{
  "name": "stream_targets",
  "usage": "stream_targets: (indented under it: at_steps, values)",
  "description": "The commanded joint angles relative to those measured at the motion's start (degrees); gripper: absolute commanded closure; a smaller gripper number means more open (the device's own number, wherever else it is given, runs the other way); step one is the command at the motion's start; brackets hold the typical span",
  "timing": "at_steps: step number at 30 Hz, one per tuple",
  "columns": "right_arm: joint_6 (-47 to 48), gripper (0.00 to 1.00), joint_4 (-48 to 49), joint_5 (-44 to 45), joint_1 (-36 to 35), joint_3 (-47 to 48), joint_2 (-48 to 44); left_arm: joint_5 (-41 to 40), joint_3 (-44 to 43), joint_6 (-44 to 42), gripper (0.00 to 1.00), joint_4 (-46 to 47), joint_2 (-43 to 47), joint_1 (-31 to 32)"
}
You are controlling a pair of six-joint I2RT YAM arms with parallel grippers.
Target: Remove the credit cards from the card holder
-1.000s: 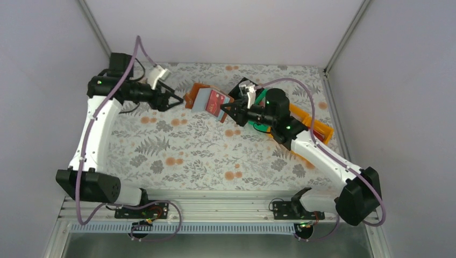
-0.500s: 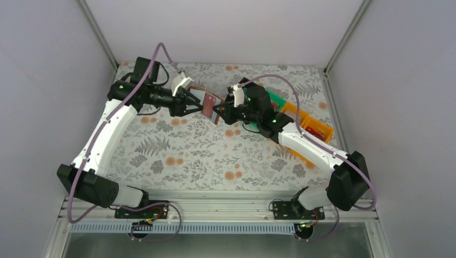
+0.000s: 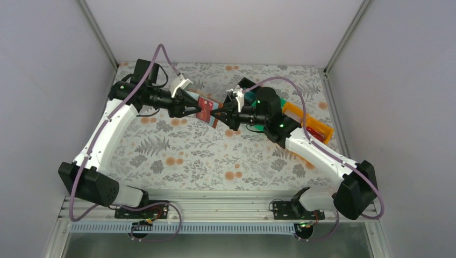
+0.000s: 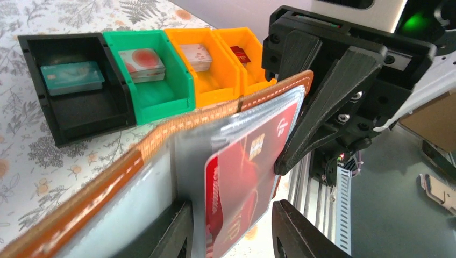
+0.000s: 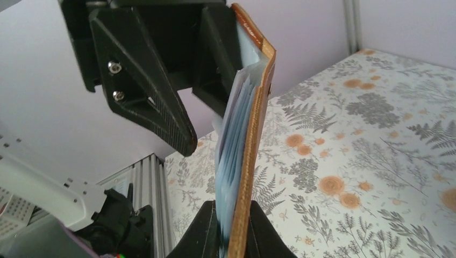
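The card holder (image 3: 209, 105) hangs in the air between both arms, its brown stitched edge (image 4: 177, 126) up and its pale inside showing. My right gripper (image 3: 220, 114) is shut on one half of it; in the right wrist view its jaws (image 5: 235, 231) pinch the brown cover (image 5: 253, 161) and pale pockets. A red credit card (image 4: 247, 177) sticks out of a slot. My left gripper (image 4: 234, 231) is partly open round it, its fingers apart and not gripping it.
A row of bins stands behind the right arm: a black bin (image 4: 86, 115) with a teal card (image 4: 72, 78), a green bin (image 4: 161, 102) with a pale card (image 4: 142, 59), and two orange bins (image 4: 215, 83). Walls enclose the flowered table (image 3: 188, 156).
My left arm swung right to the card holder and its jaws narrowed round the red card. My right gripper kept its hold and shifted the holder slightly left.
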State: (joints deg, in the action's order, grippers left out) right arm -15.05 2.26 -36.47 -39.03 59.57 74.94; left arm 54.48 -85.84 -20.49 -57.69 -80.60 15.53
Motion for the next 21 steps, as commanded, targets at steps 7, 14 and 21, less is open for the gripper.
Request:
stream_targets:
  at_steps: [7,14,21]
  values:
    - [5.3,0.96,7.4,-15.2,-1.1,0.1,-2.1,8.9,-1.0,-5.5,0.6,-1.2,1.5,0.0]
    - [4.6,0.96,7.1,-13.6,-1.1,1.1,-0.8,17.1,-2.9,-10.3,0.8,-4.9,1.5,3.1]
    - [5.0,0.94,5.9,-11.1,-1.1,0.9,-1.6,19.8,-4.7,-16.5,0.98,-11.1,1.7,3.3]
